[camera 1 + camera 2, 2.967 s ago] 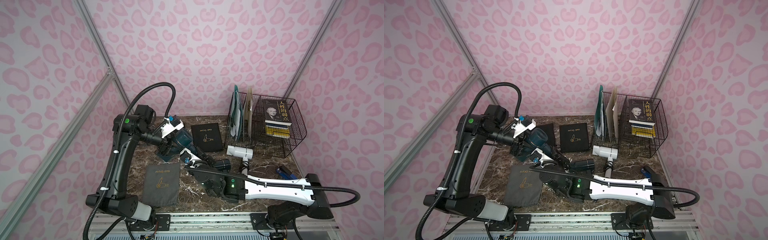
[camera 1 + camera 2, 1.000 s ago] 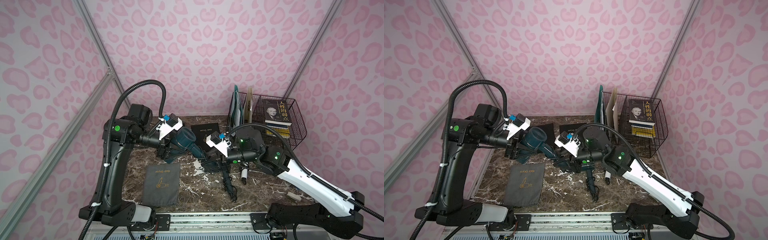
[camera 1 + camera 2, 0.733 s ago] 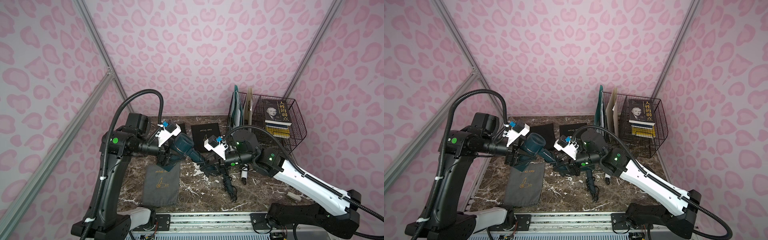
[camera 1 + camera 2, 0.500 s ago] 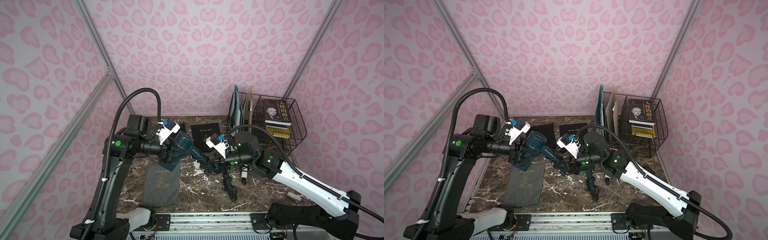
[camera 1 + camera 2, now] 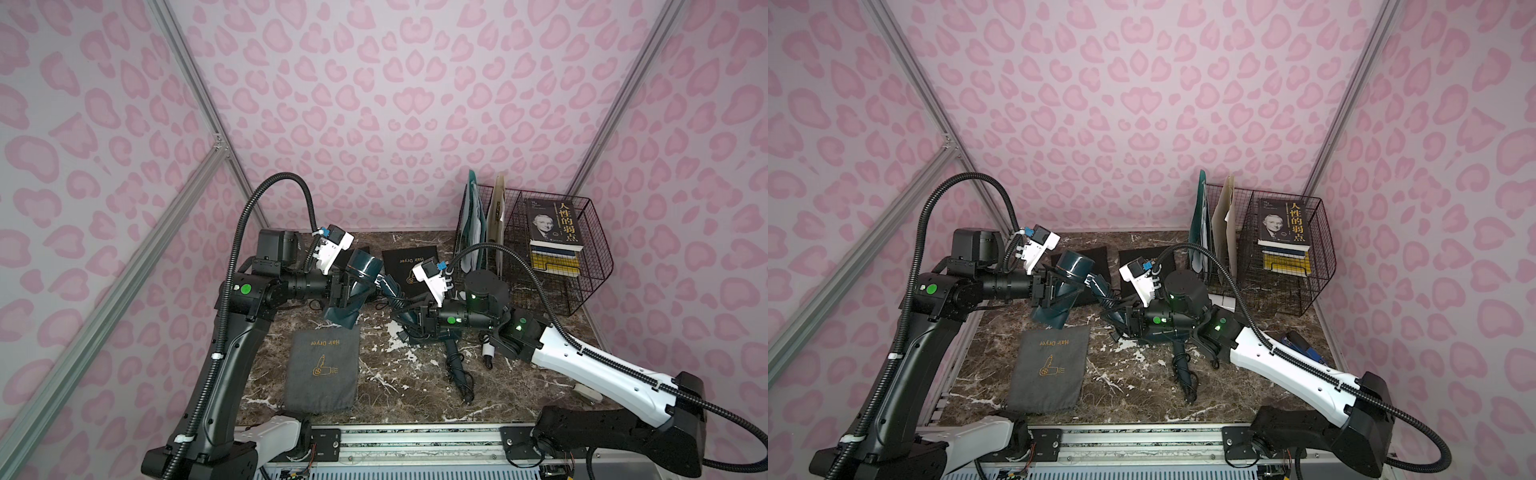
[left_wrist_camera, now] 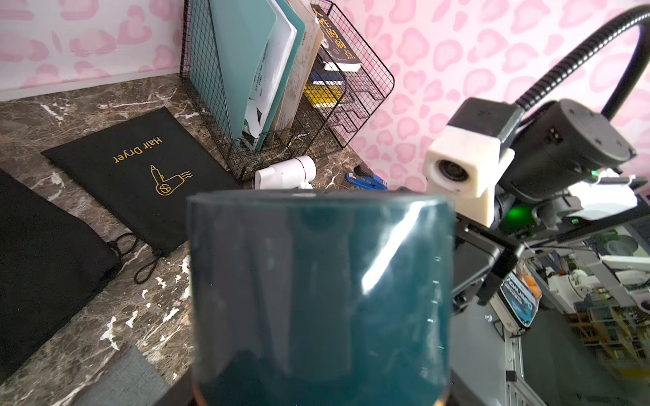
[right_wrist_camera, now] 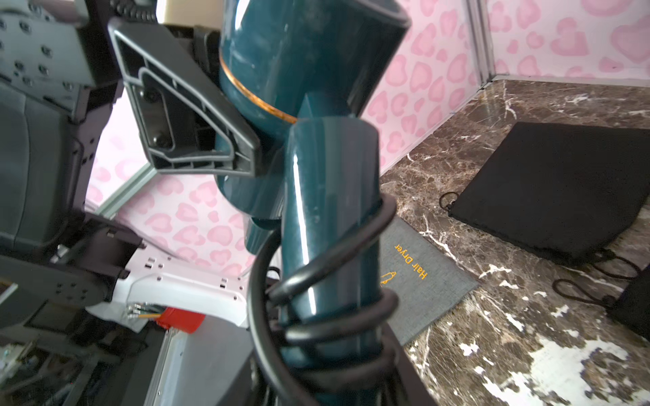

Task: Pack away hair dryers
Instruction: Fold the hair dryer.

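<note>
While hovering above the grey pouch (image 5: pixel 322 370), clamping the teal dryer (image 5: pixel 365 268) by its barrel in the left gripper (image 5: pixel 350 293), clear of the table (image 5: pixel 415 395). Crowding in behind: black pouches (image 5: pixel 401 261), plus a white dryer (image 6: pixel 286 172) lying just beside the rack (image 5: pixel 590 249). Holding the cord-wound handle in the right gripper, fingertips being cut off in the wrist view; hiding most of a second dryer (image 5: pixel 1178 359) under that arm.

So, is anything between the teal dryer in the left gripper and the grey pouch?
Nothing visible. The dryer, held in the left gripper, hangs near the far edge of the pouch, which lies flat with nothing on it.
</note>
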